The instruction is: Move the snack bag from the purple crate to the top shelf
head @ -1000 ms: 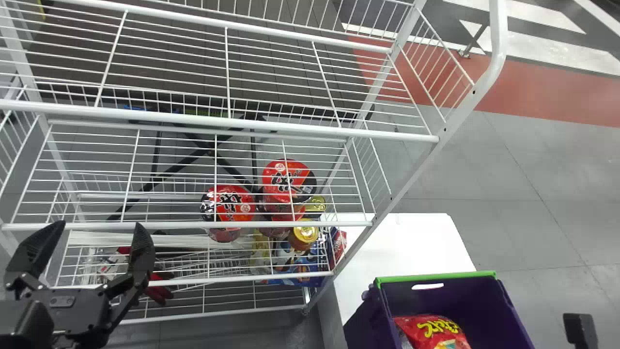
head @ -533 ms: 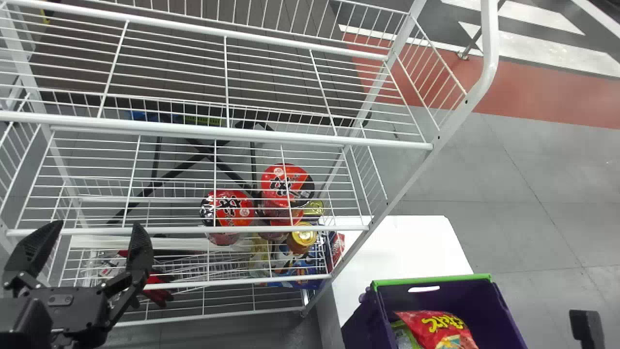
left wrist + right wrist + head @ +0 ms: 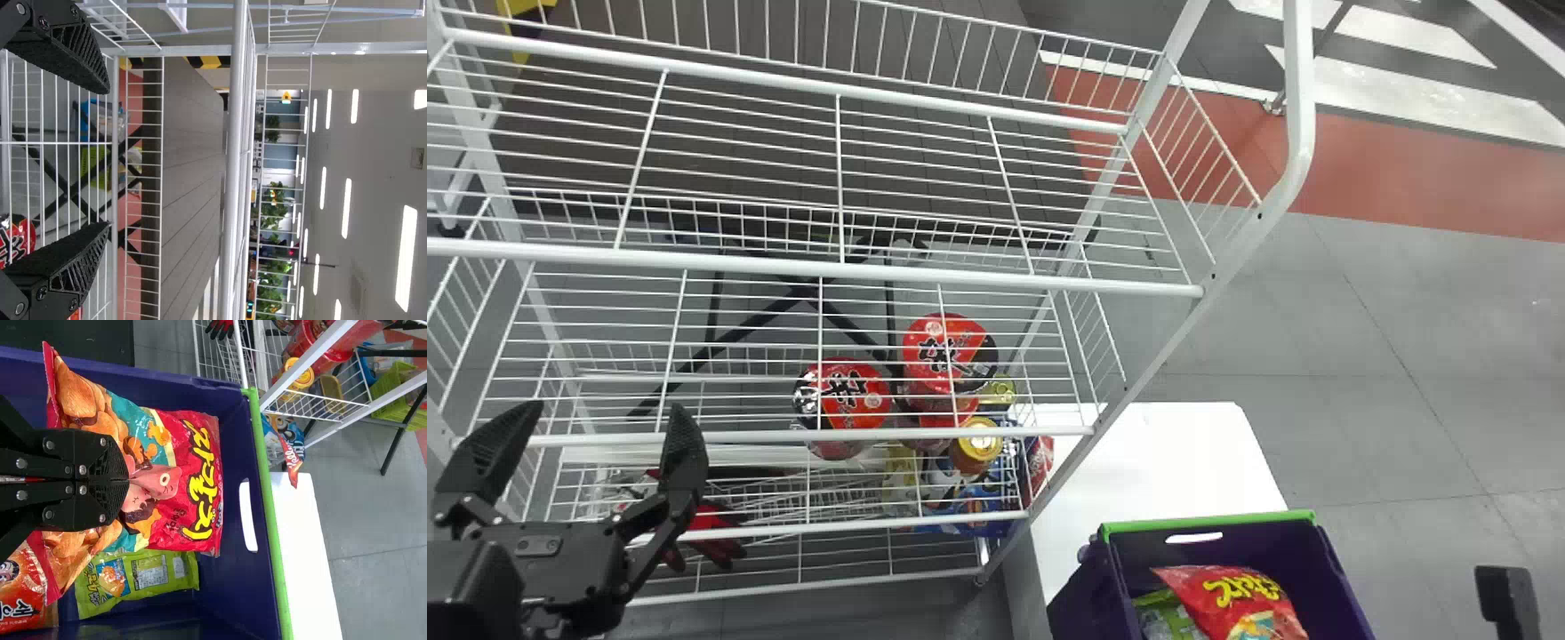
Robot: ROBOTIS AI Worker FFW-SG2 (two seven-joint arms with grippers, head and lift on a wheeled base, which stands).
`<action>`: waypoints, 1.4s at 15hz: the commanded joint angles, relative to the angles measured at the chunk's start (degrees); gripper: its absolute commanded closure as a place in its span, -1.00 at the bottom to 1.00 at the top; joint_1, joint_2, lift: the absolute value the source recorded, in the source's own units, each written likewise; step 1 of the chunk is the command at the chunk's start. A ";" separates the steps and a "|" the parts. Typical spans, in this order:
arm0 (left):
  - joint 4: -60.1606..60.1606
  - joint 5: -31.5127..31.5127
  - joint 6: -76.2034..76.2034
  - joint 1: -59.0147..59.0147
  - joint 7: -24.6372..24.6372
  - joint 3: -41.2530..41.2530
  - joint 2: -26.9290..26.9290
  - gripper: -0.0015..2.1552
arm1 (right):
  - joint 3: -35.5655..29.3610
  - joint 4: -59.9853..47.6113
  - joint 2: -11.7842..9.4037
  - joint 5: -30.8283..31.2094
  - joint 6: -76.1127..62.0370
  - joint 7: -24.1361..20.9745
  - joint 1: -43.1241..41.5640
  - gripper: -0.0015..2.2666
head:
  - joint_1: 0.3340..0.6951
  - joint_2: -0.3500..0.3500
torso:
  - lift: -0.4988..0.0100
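In the head view my left gripper [image 3: 611,416] stands open before the lower left of the white rack, whose top shelf [image 3: 809,268] lies farther up the view. The left wrist view has the same gripper [image 3: 108,159] with nothing between its fingers. The red snack bag [image 3: 1232,591] is in the purple crate [image 3: 1209,523], at the head view's lower right. In the right wrist view my right gripper [image 3: 127,480] is shut on the middle of that bag [image 3: 200,440], whose film puckers at the fingertips.
A green bag [image 3: 143,577] and an orange bag [image 3: 27,587] lie in the crate beside the red one. The crate stands by a white surface [image 3: 1165,462]. Red cups [image 3: 947,351] sit on a lower shelf. At the right edge is a black part [image 3: 1507,596].
The head view has shifted: rack and crate appear slightly lower and farther left. Against the crate, the red bag has moved to the right and tilted, uncovering the green bag. The left gripper keeps its pose.
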 commanded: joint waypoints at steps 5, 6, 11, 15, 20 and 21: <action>0.47 0.18 0.11 -0.43 -0.07 0.09 -0.03 -0.90 | 0.06 -0.04 0.11 0.00 -0.60 0.00 0.00 0.46 | 1.00 -1.00 | 0.39; 0.73 0.18 0.11 -0.70 -0.07 0.09 0.06 -0.90 | -0.03 -0.04 0.11 -0.09 -0.60 -0.09 -0.09 0.46 | 1.00 -1.00 | 0.41; 2.05 1.06 0.11 -2.37 -0.15 0.00 -0.12 -0.90 | -0.03 0.49 0.02 0.26 -0.78 -0.18 -0.97 0.46 | 1.00 -1.00 | 0.49; 2.58 1.50 0.28 -3.33 -0.50 -0.09 -0.29 -0.90 | 0.06 0.84 -0.06 0.62 -0.78 -0.09 -1.76 0.46 | 1.00 -1.00 | 0.55; 2.58 1.50 0.46 -3.42 -0.50 0.09 -0.29 -0.90 | 0.32 0.84 -0.06 0.70 -0.78 -0.09 -2.02 0.46 | 1.00 -1.00 | 0.63; 2.58 1.58 0.46 -3.42 -0.50 0.09 -0.29 -0.90 | 0.32 0.84 -0.06 0.70 -0.78 -0.09 -2.02 0.46 | 1.00 -1.00 | 0.64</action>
